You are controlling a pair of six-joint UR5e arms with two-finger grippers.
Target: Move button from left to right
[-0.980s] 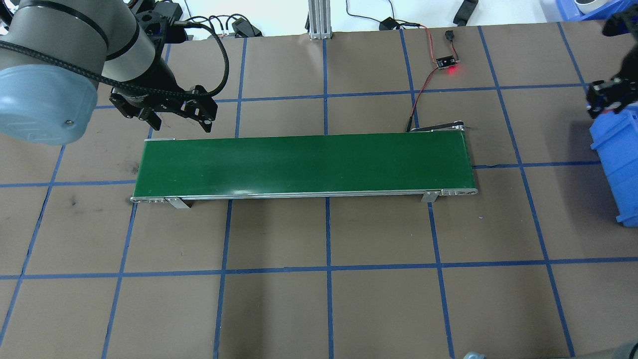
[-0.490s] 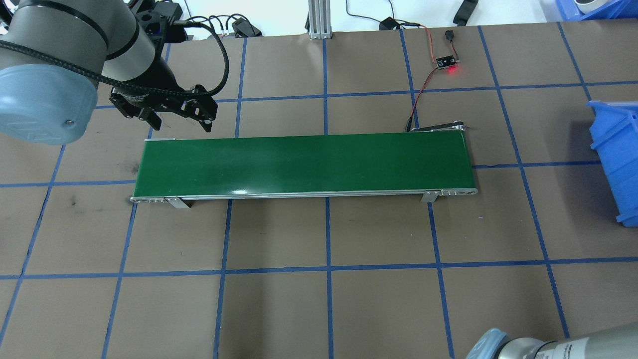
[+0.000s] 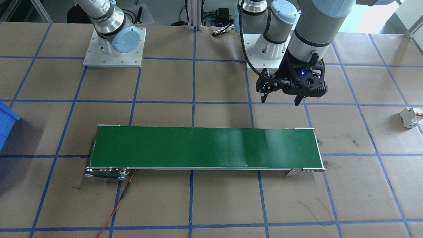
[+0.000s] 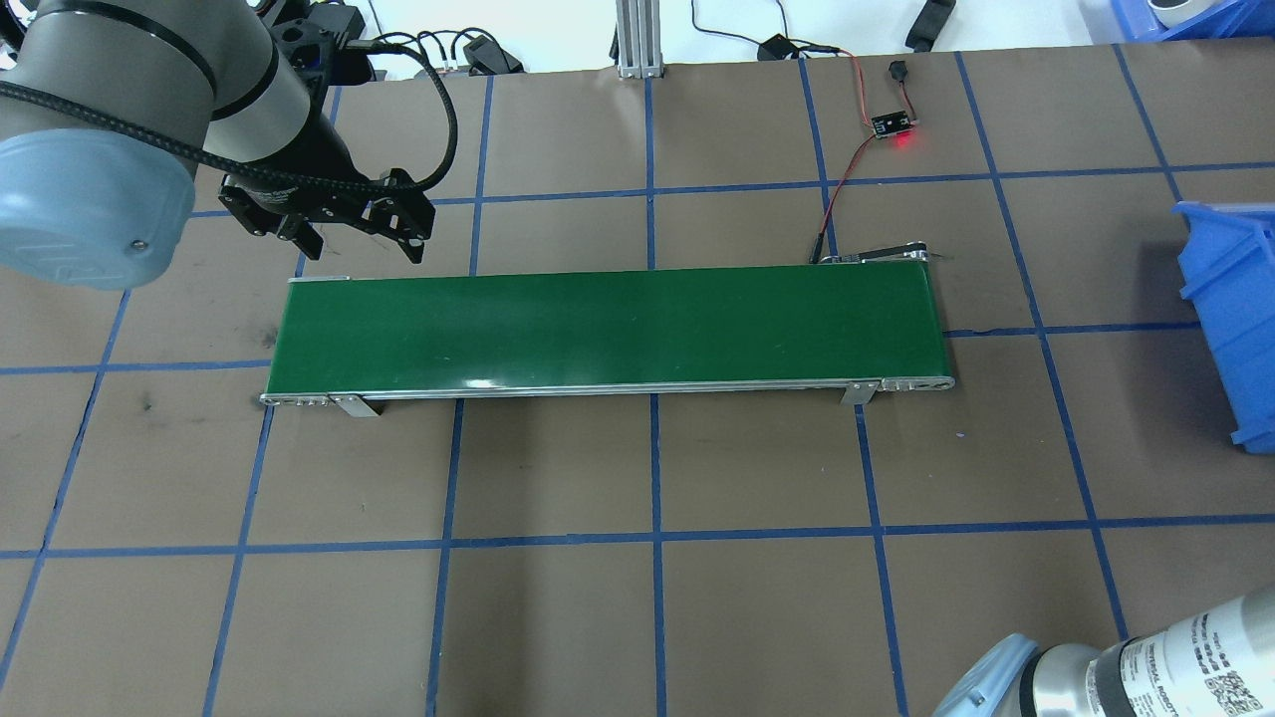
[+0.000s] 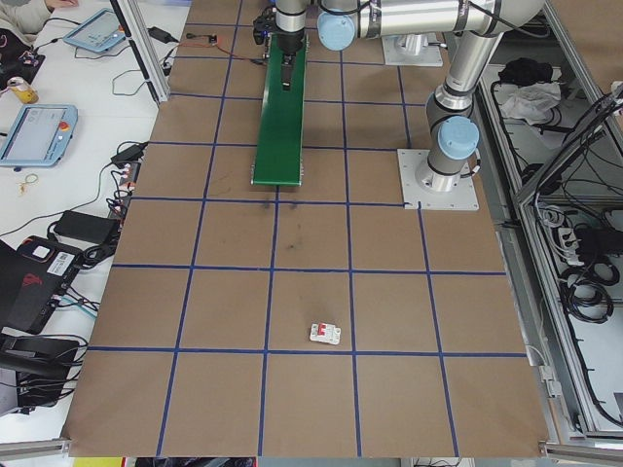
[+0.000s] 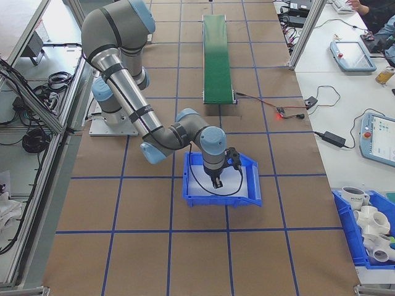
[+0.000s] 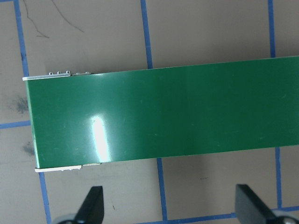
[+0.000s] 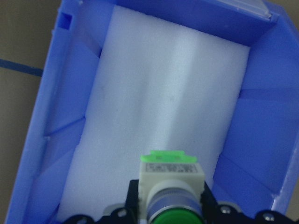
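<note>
The button (image 8: pixel 170 186), a white boxy body with a green cap, sits between the pads (image 8: pixel 132 196) of my right gripper (image 8: pixel 170 212), which is shut on it. The right gripper (image 6: pixel 216 177) hangs inside the blue bin (image 6: pixel 222 200), over its white foam floor (image 8: pixel 159 107). My left gripper (image 4: pixel 359 244) stands open and empty high above the left end of the green conveyor belt (image 4: pixel 608 329). In the left wrist view its fingertips (image 7: pixel 93 200) frame bare table beside the belt (image 7: pixel 163 121). From the front, that left gripper (image 3: pixel 281 100) hovers high over the belt's right end.
A white circuit breaker with a red mark (image 3: pixel 411 117) lies alone on the table far off to the robot's left. A small board with a red light (image 4: pixel 893 124) and its wires lie beyond the belt's right end. The right arm's elbow (image 4: pixel 1096 677) fills the overhead view's bottom right corner.
The right gripper, seen a second ago at the bin's edge in the overhead view, has left that view, and the right arm's elbow has swung into the bottom right corner. The left arm has not moved.
</note>
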